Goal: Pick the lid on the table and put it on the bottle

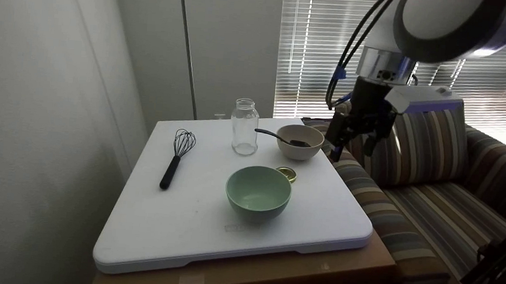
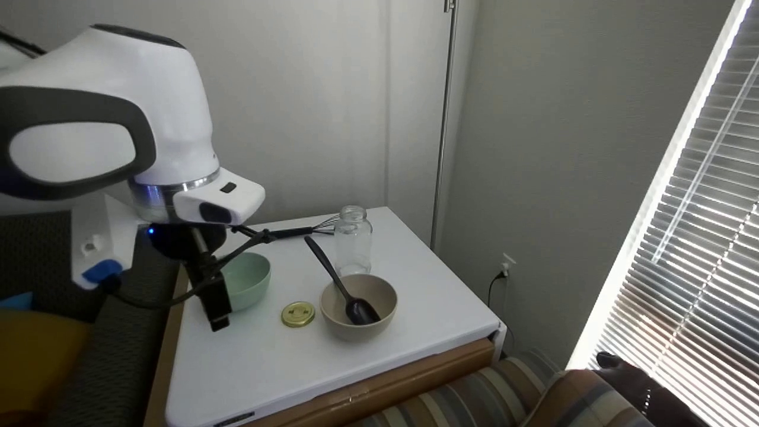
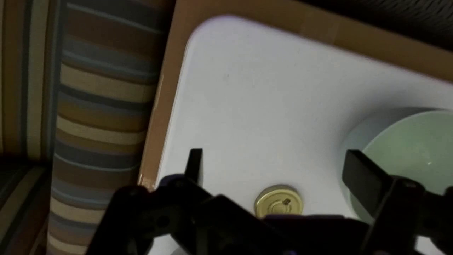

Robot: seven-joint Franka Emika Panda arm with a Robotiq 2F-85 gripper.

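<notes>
Golden disc-shaped lid (image 2: 297, 314) lies flat, clear glass bottle (image 1: 245, 130) stands upright, black tool (image 3: 274, 159) spread wide.

The lid (image 2: 297, 314) has the bright gloss of gold-toned metal, the bottle (image 1: 244, 132) is smooth clear glass, and the green bowl (image 1: 254, 189) and beige bowl (image 1: 299, 154) look smooth, with a nearly matt finish. The spoon (image 2: 360, 311) looks like black plastic with a slight sheen, the whisk handle (image 1: 170, 172) is dull black, and the smooth white board (image 1: 176, 225) looks like plastic, over a table (image 1: 297, 272) of brown, wood-like surface. Striped cloth covers the armchair (image 1: 444, 213), while the robot arm (image 2: 172, 110) has a glossy white shell and the gripper (image 3: 276, 171) is matt black.
</notes>
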